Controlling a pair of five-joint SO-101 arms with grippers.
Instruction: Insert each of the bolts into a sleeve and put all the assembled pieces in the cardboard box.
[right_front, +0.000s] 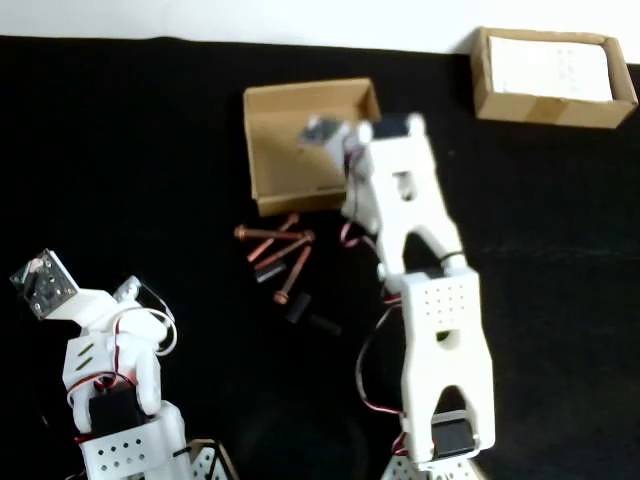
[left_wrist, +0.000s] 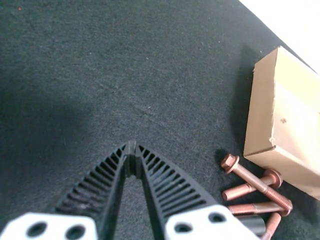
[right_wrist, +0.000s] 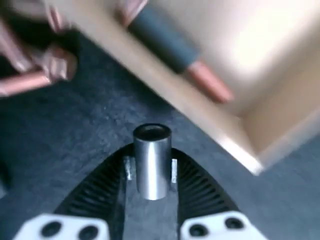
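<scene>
Right wrist view shows the right gripper closed on a sleeve, a short grey tube held upright between the fingertips with its open end up. It hangs over the dark surface just outside a corner of the cardboard box. Inside the box lies one assembled piece, a copper bolt with a dark sleeve round its shank. Loose bolts lie on the surface near the box wall.

From the high view, the right arm stretches across the black surface to the near right side of the open box. Four copper bolts lie fanned just in front of the box, with three dark sleeves among them and just beside them. A second cardboard box sits well apart at the far right. The left arm stands folded at the near left.

Left wrist view has the left gripper shut with nothing between its fingertips, above bare surface, well apart from the bolts and the box.
</scene>
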